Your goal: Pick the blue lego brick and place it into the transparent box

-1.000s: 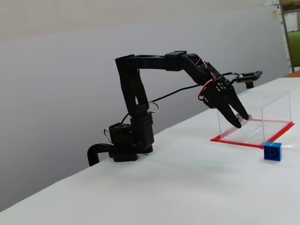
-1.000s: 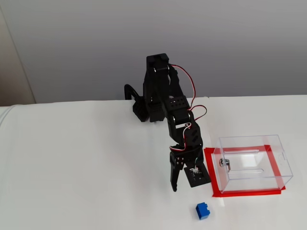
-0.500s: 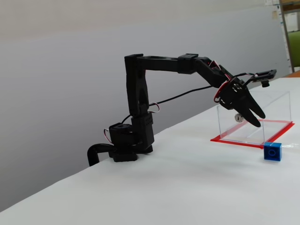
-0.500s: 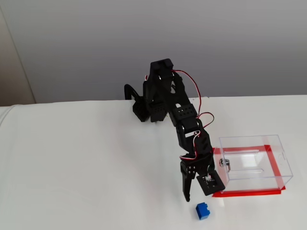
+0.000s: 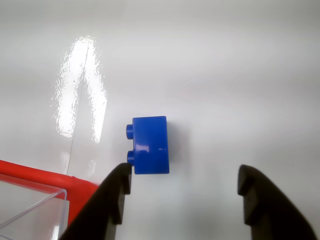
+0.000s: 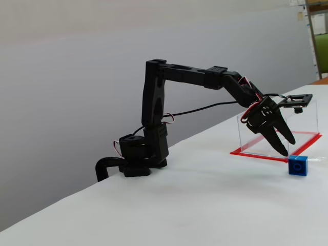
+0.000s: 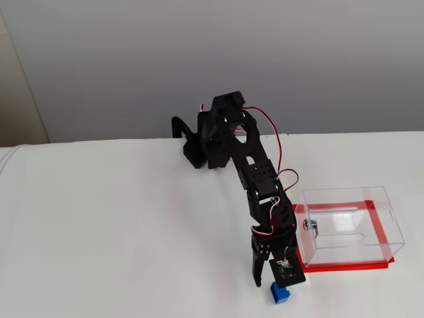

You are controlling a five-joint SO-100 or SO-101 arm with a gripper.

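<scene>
The blue lego brick (image 5: pixel 150 145) lies on its side on the white table, studs pointing left in the wrist view. My gripper (image 5: pixel 185 177) is open and empty, hovering just above and short of the brick, whose lower left corner sits by the left fingertip (image 5: pixel 122 177). In a fixed view the brick (image 6: pixel 298 165) lies just below the gripper (image 6: pixel 288 147). The transparent box (image 7: pixel 348 225) with its red base rim stands right beside the gripper (image 7: pixel 265 283) and the brick (image 7: pixel 280 293). Its corner shows at the lower left of the wrist view (image 5: pixel 30 210).
A small silver metal piece (image 7: pixel 311 226) sits inside the box. The arm's base (image 7: pixel 199 149) stands at the table's back edge. The brick lies close to the table's near edge in a fixed view, with bare white table (image 7: pixel 119 232) to the left.
</scene>
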